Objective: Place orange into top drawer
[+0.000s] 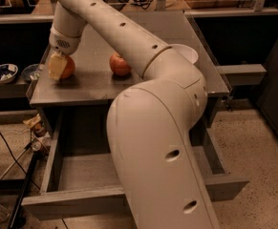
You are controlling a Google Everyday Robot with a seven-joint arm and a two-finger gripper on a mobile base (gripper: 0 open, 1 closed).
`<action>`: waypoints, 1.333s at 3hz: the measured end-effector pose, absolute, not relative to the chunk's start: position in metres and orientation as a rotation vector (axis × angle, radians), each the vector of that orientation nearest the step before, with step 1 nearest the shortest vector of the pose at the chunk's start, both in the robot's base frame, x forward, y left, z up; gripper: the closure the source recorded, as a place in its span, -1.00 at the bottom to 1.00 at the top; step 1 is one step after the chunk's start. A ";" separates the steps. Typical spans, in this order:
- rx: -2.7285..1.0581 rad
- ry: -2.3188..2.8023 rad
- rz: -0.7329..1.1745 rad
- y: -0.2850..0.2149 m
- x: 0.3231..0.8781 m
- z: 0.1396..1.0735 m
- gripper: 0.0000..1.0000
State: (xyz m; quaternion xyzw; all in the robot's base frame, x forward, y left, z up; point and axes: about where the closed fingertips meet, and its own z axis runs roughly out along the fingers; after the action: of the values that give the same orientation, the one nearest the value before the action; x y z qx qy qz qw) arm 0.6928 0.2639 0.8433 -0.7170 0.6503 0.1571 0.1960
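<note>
The orange (69, 67) rests on the grey tabletop (95, 82) near its left edge. My gripper (61, 68) comes down from above, right at the orange, and its cream tip covers the fruit's left side. The red apple (120, 64) sits on the tabletop to the right of the orange, apart from it. The top drawer (76, 171) stands pulled wide open below the tabletop. The part of its inside that shows holds nothing, and my arm hides its right half.
My bulky white arm (157, 142) fills the middle of the view, over the drawer. A white bowl (186, 54) sits on the tabletop's right side. A low shelf to the left holds a bowl (2, 73). Cables and clutter (33, 128) lie on the floor to the left.
</note>
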 end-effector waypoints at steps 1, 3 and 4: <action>-2.008 1.822 0.440 0.264 0.693 0.843 1.00; -1.958 1.816 0.322 0.260 0.693 0.863 1.00; -1.917 1.787 0.208 0.256 0.684 0.881 1.00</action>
State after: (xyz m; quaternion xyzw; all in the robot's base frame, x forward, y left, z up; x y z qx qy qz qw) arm 0.6839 0.2563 0.8812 -0.7054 0.6576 0.0767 0.2533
